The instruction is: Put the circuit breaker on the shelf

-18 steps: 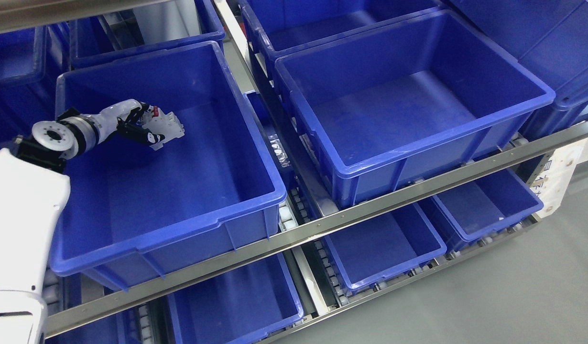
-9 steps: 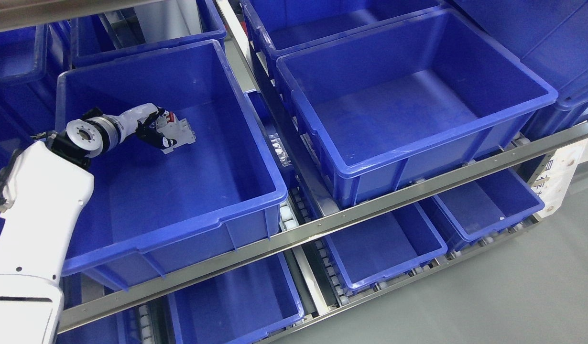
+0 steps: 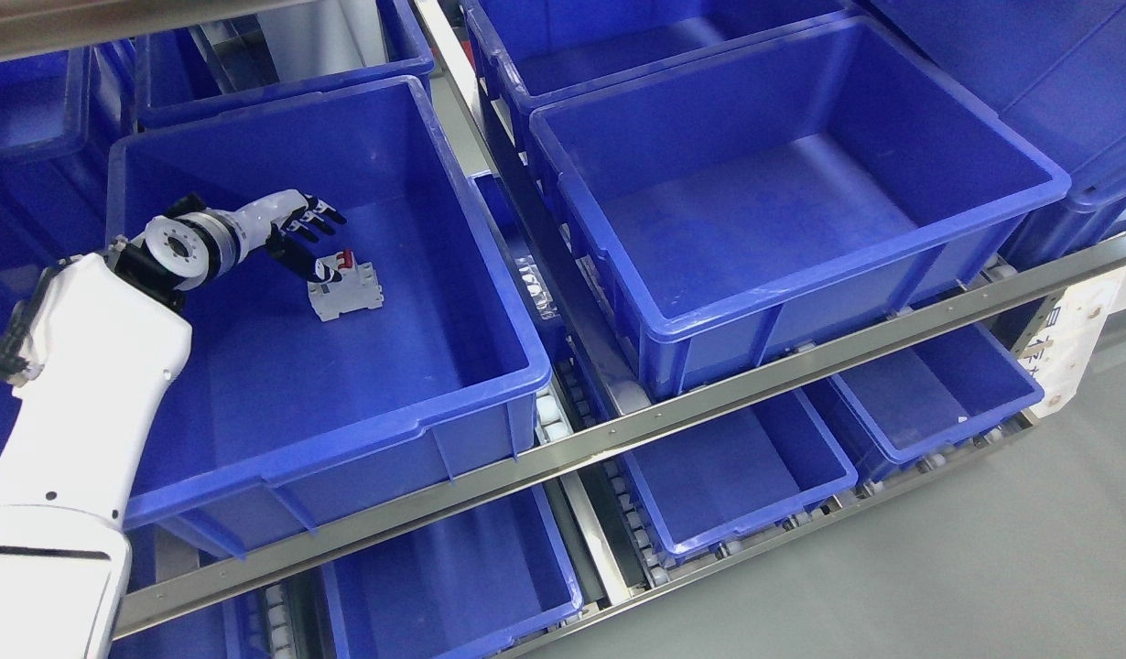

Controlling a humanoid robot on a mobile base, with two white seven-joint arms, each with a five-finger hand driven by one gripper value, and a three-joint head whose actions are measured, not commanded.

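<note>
The breaker lies on the floor of the left bin. The left hand hovers just beyond it, fingers spread, holding nothing.

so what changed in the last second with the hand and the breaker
The left hand carried the circuit breaker further into the blue bin and let it go. The breaker now lies on the bin floor, and the fingers are spread just above and behind it, holding nothing. The bins and the shelf rail stayed as they were.
</note>
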